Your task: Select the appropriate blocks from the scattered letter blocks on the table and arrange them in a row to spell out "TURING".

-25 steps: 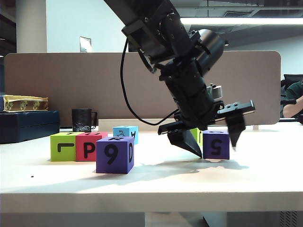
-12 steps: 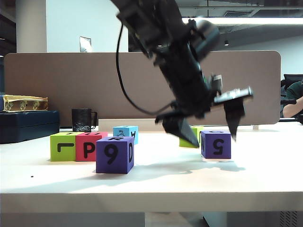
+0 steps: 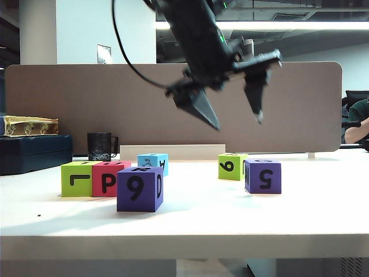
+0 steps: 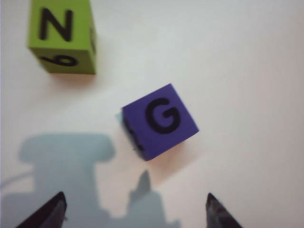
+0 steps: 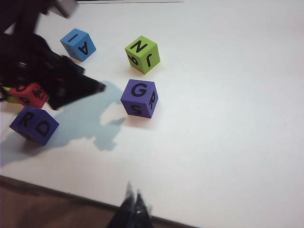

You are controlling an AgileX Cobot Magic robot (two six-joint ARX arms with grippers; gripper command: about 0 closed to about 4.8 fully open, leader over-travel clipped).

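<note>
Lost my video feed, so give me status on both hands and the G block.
Left hand open, empty, high over the table. Right hand shut, off to the side. Purple G block free on table, green N block beside it, apart.

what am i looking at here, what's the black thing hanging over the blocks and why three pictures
It is a two-armed robot. The exterior view looks across the white table; the other two pictures come from cameras on each wrist. The black thing is the left end effector, open, empty, hanging above the purple G block and the green N block. The right end effector is shut, holds nothing and sits near the table edge. More letter blocks lie on the left side: green, red-pink, purple, light blue.
</note>
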